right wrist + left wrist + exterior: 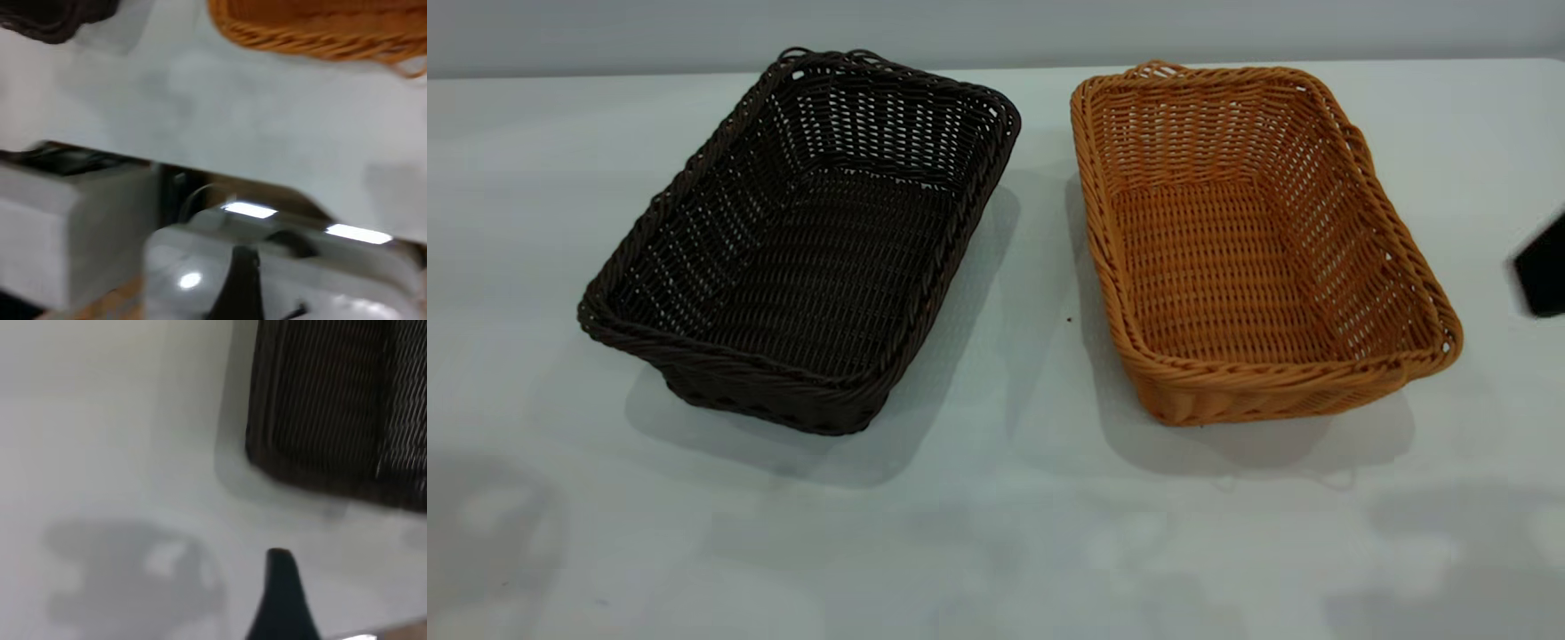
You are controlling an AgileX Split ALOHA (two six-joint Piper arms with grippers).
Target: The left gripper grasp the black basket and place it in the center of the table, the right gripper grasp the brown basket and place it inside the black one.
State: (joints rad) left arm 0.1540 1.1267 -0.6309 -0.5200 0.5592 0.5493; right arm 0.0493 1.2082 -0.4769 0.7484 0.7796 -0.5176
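Jaws' state untellable; right gripper (1543, 267) beside brown basket (1254, 249), black basket (800, 249) apart, unlabelled.

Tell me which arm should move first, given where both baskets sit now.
Left. The black basket sits apart from the brown basket on the table, left of centre, and must be centred first. The left gripper hovers near its corner; the right gripper waits at the table's right edge.

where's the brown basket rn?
In the exterior view the brown basket sits upright on the table, right of centre, beside but apart from the black basket on its left.
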